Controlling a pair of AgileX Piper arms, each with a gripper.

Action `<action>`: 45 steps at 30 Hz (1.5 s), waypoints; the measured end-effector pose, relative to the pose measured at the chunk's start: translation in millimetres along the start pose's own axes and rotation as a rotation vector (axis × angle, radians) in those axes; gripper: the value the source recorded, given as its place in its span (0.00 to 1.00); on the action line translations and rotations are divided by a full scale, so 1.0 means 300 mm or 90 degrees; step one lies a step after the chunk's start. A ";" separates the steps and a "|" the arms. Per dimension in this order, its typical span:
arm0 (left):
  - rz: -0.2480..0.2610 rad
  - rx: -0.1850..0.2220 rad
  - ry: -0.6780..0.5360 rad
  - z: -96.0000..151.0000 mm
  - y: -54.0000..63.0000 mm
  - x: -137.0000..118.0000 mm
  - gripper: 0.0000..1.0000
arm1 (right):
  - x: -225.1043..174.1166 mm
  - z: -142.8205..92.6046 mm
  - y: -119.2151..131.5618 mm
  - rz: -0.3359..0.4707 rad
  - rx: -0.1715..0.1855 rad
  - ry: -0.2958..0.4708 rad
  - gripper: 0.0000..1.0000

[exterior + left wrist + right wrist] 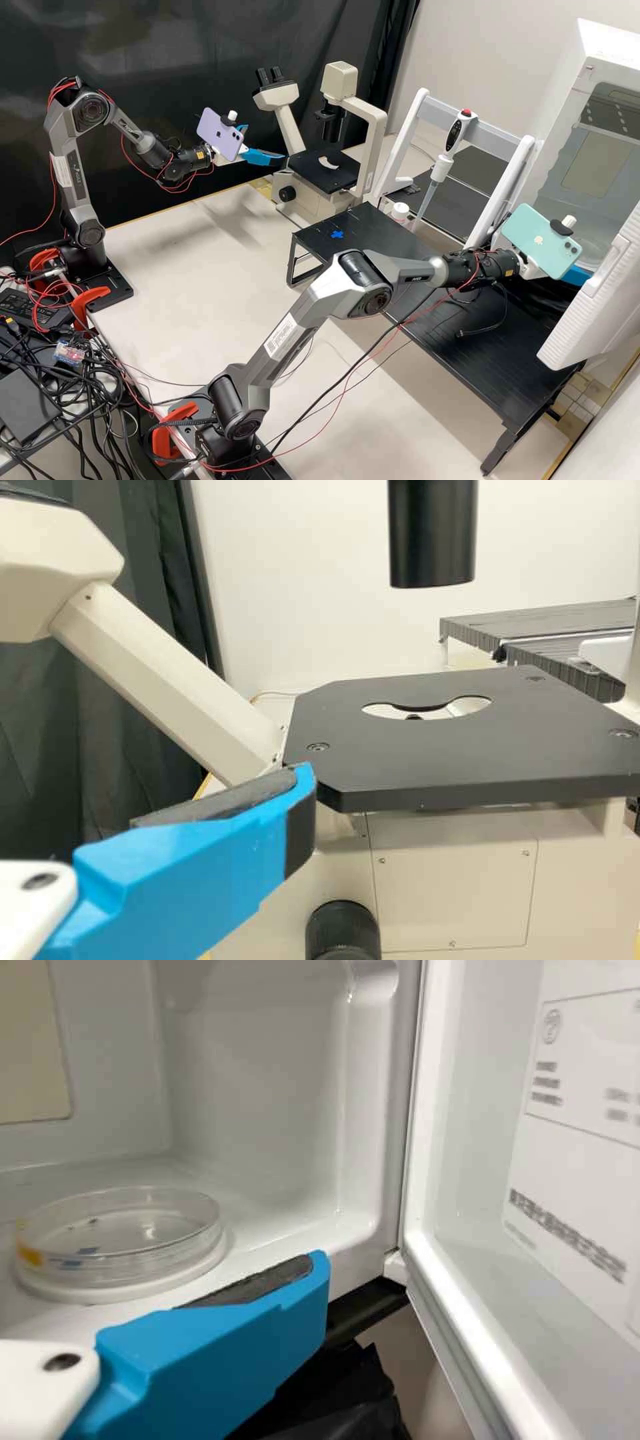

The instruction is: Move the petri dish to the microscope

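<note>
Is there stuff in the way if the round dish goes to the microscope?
Yes, it looks so. The dish sits inside the white box, and between that box and the microscope stand a white frame with a dropper on it and a small white pot. The box's door is open.

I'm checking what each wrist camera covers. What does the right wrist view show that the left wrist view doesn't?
Right wrist view: the clear petri dish inside the white cabinet, its door open.
Left wrist view: the microscope's black stage and dark knob, with a black curtain.
Both: a blue finger with a dark pad.
</note>
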 end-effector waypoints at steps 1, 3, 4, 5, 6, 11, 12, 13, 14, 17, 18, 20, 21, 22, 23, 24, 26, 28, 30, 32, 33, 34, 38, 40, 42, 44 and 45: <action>0.000 0.000 0.000 0.000 0.000 0.000 1.00 | 0.009 0.003 -0.004 0.002 -0.008 0.001 1.00; 0.000 0.000 0.000 0.000 0.000 0.000 1.00 | 0.024 0.010 -0.013 0.005 -0.019 0.001 1.00; 0.000 0.000 0.000 0.000 0.000 0.000 1.00 | 0.031 0.016 -0.020 0.004 -0.022 0.000 1.00; 0.000 0.000 0.000 0.000 0.000 0.000 1.00 | 0.042 0.014 -0.019 0.010 -0.026 0.005 1.00; 0.000 0.000 0.000 0.000 0.000 0.000 1.00 | 0.046 0.010 -0.016 0.013 -0.027 0.009 1.00; 0.000 0.000 0.000 0.000 0.000 0.000 1.00 | 0.074 0.018 -0.032 0.015 -0.028 0.014 1.00; 0.000 0.000 0.000 0.000 0.000 0.000 1.00 | 0.078 0.017 -0.034 0.011 -0.028 0.015 1.00; 0.000 0.000 0.000 0.000 0.000 0.000 1.00 | 0.084 0.017 -0.031 0.010 -0.027 0.016 1.00; 0.000 0.000 0.000 0.000 0.000 0.000 1.00 | 0.087 0.015 -0.032 0.006 -0.026 0.016 1.00; 0.000 0.000 0.000 0.000 0.000 0.000 1.00 | 0.095 0.016 -0.031 0.007 -0.022 0.018 1.00; 0.000 0.000 0.000 0.000 0.000 0.000 1.00 | 0.098 0.017 -0.033 0.008 -0.022 0.019 1.00; 0.000 0.000 0.000 0.000 0.000 0.000 1.00 | 0.102 0.015 -0.031 0.007 -0.013 0.022 1.00; 0.000 0.000 0.000 0.000 0.000 0.000 1.00 | 0.104 0.017 -0.031 0.004 -0.006 0.022 1.00; 0.000 0.000 0.000 0.000 0.000 0.000 1.00 | 0.108 0.019 -0.032 0.000 0.000 0.024 1.00; 0.000 0.000 0.000 0.000 0.000 0.000 1.00 | 0.110 0.023 -0.032 0.001 0.001 0.024 1.00; 0.000 0.000 0.000 0.000 0.000 0.000 1.00 | 0.112 0.022 -0.029 0.000 0.002 0.027 1.00; 0.000 0.000 0.000 0.000 0.000 0.000 1.00 | 0.114 0.022 -0.031 -0.006 0.007 0.029 1.00; 0.000 0.000 0.000 0.000 0.000 0.000 1.00 | 0.119 0.024 -0.034 -0.014 0.005 0.034 1.00; 0.000 0.000 0.000 0.000 0.000 0.000 1.00 | 0.123 0.024 -0.030 -0.013 0.002 0.040 0.00; 0.000 0.000 0.000 0.000 0.000 0.000 1.00 | 0.123 0.022 -0.030 -0.017 0.000 0.043 0.00; 0.000 0.000 0.000 0.000 0.000 0.000 1.00 | 0.123 0.021 -0.031 -0.020 0.000 0.044 0.00; 0.000 0.000 0.000 0.000 0.000 0.000 1.00 | 0.124 0.024 -0.029 -0.020 -0.001 0.045 0.00; 0.000 0.000 0.000 0.000 0.000 0.000 1.00 | 0.126 0.018 -0.026 -0.028 -0.010 0.048 0.00; 0.000 0.000 0.000 0.000 0.000 0.000 1.00 | 0.126 0.018 -0.027 -0.030 -0.009 0.049 0.00; 0.000 0.000 0.000 0.000 0.000 0.000 1.00 | 0.126 0.017 -0.027 -0.031 -0.008 0.050 0.00; 0.000 0.000 0.000 0.000 0.000 0.000 1.00 | 0.126 0.017 -0.028 -0.032 -0.009 0.051 0.00; 0.000 0.000 0.000 0.000 0.000 0.000 1.00 | 0.126 0.016 -0.028 -0.032 -0.008 0.052 0.00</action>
